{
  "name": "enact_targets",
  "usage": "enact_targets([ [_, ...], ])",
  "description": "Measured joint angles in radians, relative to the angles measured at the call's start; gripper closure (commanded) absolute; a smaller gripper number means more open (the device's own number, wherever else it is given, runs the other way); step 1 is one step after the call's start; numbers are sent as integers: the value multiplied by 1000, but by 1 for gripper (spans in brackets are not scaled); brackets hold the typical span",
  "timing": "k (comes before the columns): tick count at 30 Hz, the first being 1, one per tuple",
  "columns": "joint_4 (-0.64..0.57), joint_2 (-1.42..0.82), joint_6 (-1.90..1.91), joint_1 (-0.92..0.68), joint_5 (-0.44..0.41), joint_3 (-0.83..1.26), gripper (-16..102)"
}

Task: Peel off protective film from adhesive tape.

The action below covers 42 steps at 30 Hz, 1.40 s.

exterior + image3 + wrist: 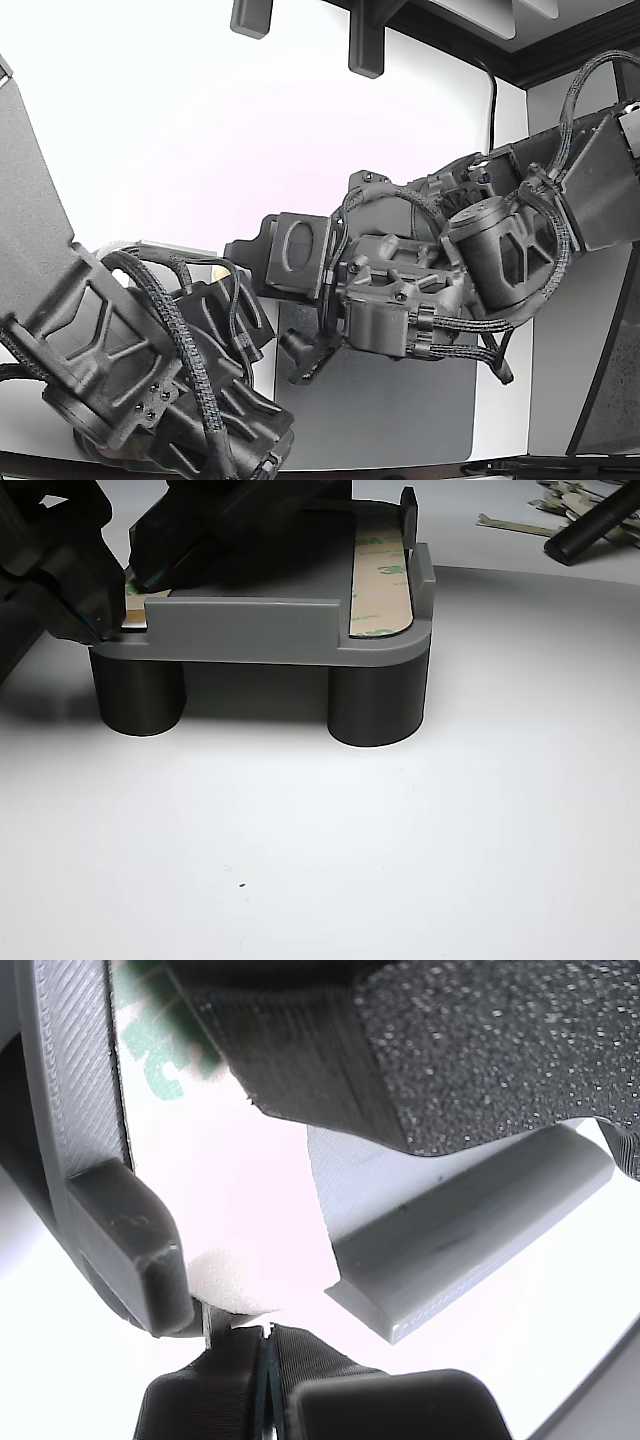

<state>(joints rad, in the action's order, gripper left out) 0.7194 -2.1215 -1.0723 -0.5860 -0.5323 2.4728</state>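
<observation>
White desk (400, 830) fills the other view, and on it stands a grey fixture (250, 630) raised on round dark legs, which lifts the work clear of the surface so fingers can reach its edge from the side. Two strips lie in the fixture's shallow recesses. The tape strip (380, 585) at that view's right still wears its printed film, lying flat with its long axis running away from the camera, rounded end toward the front lip. At that view's left, the gripper (100, 620) meets the near end of the second strip (135, 608); the wrist view shows its fingers (330, 1400) pressed nearly together on a thin pale edge, probably the film's corner, though a firm hold cannot be confirmed. Discarded film pieces (560, 505) lie well apart at the far right.
</observation>
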Motion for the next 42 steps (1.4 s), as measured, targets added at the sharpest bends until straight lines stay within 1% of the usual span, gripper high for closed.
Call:
enact_targets([
  [14,34,6,11,-17,-9,-31,97],
  [42,44,28,18,-41,-23,-51,97],
])
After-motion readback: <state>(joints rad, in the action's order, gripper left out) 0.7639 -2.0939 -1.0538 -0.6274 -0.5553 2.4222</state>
